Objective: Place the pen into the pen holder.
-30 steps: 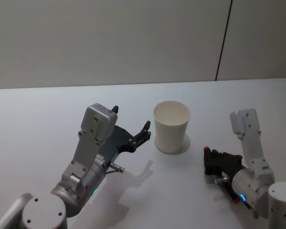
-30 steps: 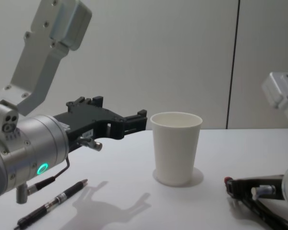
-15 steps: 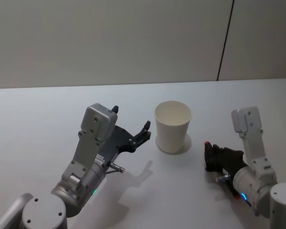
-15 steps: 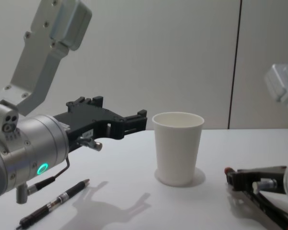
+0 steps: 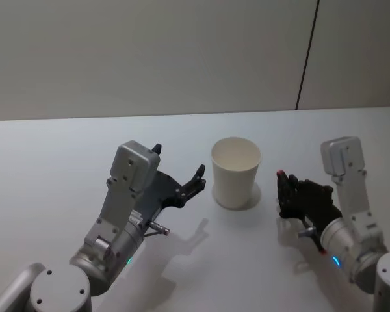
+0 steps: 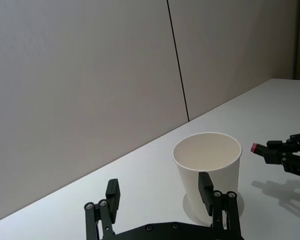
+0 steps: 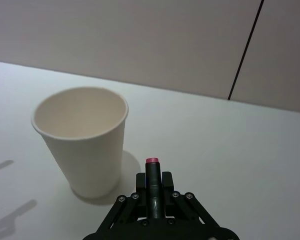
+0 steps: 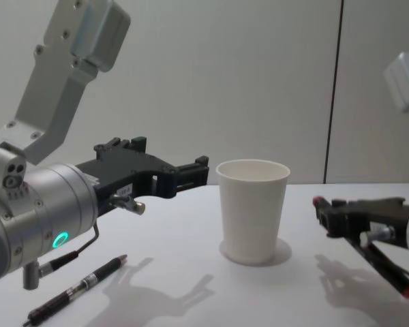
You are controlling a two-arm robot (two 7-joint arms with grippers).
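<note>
The pen holder, a white paper cup [image 5: 235, 172] [image 8: 251, 211], stands upright in the middle of the table. My right gripper [image 5: 287, 190] [image 8: 330, 212] hovers just right of it, shut on a dark pen [image 7: 152, 163] whose pink end [image 8: 317, 201] sticks out past the fingertips toward the cup [image 7: 82, 142]. The pen end is at about mid-height of the cup and apart from it. To the cup's left my left gripper [image 5: 179, 162] [image 8: 170, 158] hangs open above the table, holding nothing; through its spread fingers the cup [image 6: 207, 165] shows, with the right gripper's pen end [image 6: 253, 148] beyond.
A second, black pen [image 8: 78, 289] lies on the white table [image 5: 52, 169] under my left arm, near the front edge. A grey wall closes off the far side of the table.
My right gripper has risen from the table with the pen. The left arm, the cup and the black pen have stayed put.
</note>
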